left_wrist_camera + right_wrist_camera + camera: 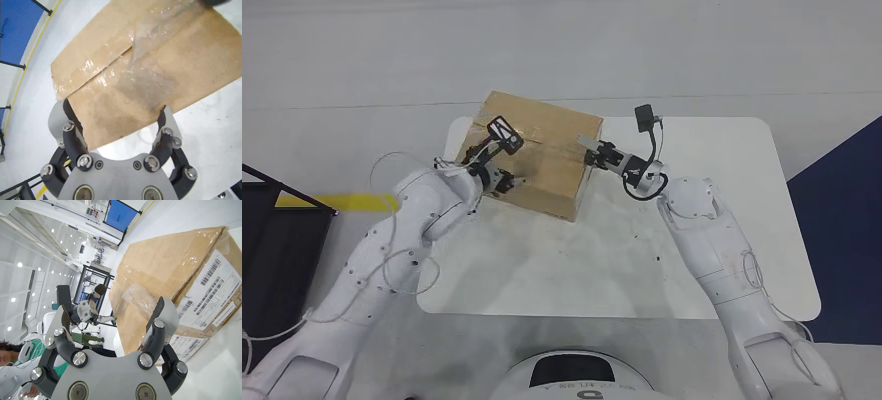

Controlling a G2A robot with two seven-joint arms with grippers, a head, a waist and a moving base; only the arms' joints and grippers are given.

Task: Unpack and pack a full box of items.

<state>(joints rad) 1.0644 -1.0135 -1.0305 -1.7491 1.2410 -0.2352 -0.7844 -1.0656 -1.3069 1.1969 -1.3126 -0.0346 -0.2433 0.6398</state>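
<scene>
A closed brown cardboard box (pixel 537 150) stands at the back of the white table (pixel 642 260), its top seam (pixel 105 68) sealed with clear tape. My left gripper (pixel 504 178) is at the box's left end, open, with a corner of the box (pixel 113 117) between its fingers (pixel 66 108). At the box's right end my right gripper (pixel 592 153) is open as well, level with the top edge. In the right wrist view the right gripper (pixel 111 304) is close to a loose, crumpled end of tape (pixel 136 294), and white shipping labels (pixel 213 291) cover the box's side.
The table's front half, near me, is bare. A black metal rack (pixel 272 235) stands on the floor to the left, beside a yellow floor line (pixel 342 202). A dark blue panel (pixel 842 230) lies past the table's right edge.
</scene>
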